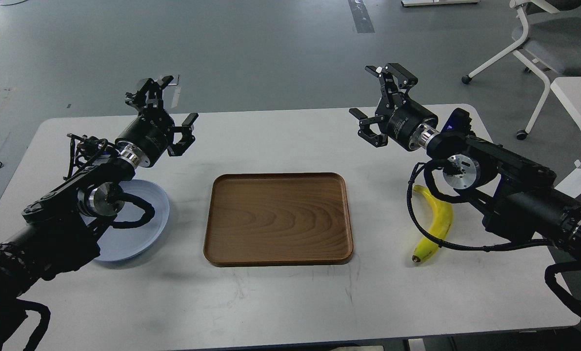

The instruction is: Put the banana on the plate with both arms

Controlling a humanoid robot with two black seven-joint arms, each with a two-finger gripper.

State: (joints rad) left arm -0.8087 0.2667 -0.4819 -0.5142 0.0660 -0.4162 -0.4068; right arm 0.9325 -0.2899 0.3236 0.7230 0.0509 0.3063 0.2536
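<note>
The yellow banana point(435, 225) lies on the white table at the right, partly under my right arm and crossed by a black cable. The pale blue plate point(146, 219) sits at the left, partly hidden by my left arm. My left gripper point(166, 107) is open and empty, raised above the table's back left, beyond the plate. My right gripper point(379, 100) is open and empty, raised above the table's back right, well beyond the banana.
A brown wooden tray point(278, 218) lies empty in the middle of the table point(280, 297), between plate and banana. A white office chair point(539, 39) and another white table edge point(578, 102) stand off to the right on the grey floor.
</note>
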